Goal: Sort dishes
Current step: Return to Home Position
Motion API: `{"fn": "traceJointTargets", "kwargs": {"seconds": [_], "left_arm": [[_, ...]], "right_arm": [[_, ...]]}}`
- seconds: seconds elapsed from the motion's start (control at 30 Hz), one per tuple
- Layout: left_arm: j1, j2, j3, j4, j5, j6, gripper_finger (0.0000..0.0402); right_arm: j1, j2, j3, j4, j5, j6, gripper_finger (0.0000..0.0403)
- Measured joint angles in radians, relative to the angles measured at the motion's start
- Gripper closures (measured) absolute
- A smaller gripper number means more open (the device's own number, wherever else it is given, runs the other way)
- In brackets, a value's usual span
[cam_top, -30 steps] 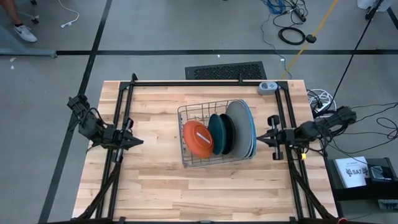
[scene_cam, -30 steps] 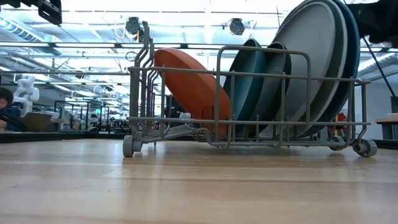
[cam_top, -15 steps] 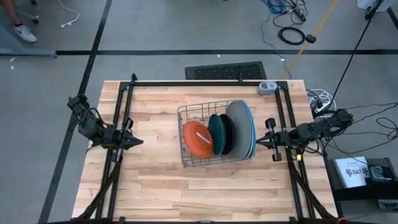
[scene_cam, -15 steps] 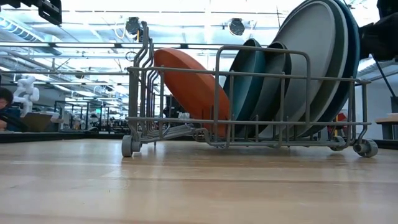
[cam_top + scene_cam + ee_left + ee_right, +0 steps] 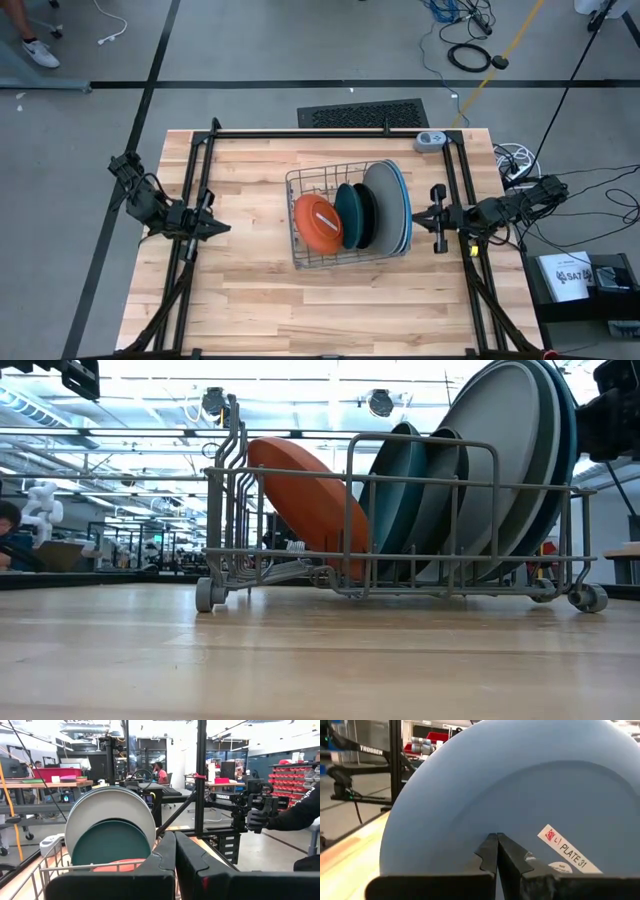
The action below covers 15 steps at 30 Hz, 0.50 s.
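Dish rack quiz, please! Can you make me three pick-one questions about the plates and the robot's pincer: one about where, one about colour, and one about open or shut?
1. Where are the plates?
A. Lying flat on the table
B. Standing on edge in the wire dish rack
C. Stacked on the floor

2. What colour is the plate nearest the left pincer?
A. Orange
B. Pink
C. Yellow

3. How are the left pincer's fingers?
A. Wide open
B. Shut, with nothing between them
C. Shut on a plate

Answers:
1. B: the low view shows them leaning upright between the rack's wires.
2. A: in the high view the orange plate sits at the rack's end on the left arm's side.
3. B: the left wrist view shows the two dark fingers pressed together, well short of the rack.
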Motion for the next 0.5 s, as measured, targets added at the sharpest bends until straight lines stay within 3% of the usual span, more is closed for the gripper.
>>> {"fn": "traceJointTargets", "kwargs": {"seconds": [0.5], "left_arm": [[0.000,0.000,0.000,0.000,0.000,0.000,0.0402]], "right_arm": [[0.000,0.000,0.000,0.009,0.001,0.050,0.0395]]}}
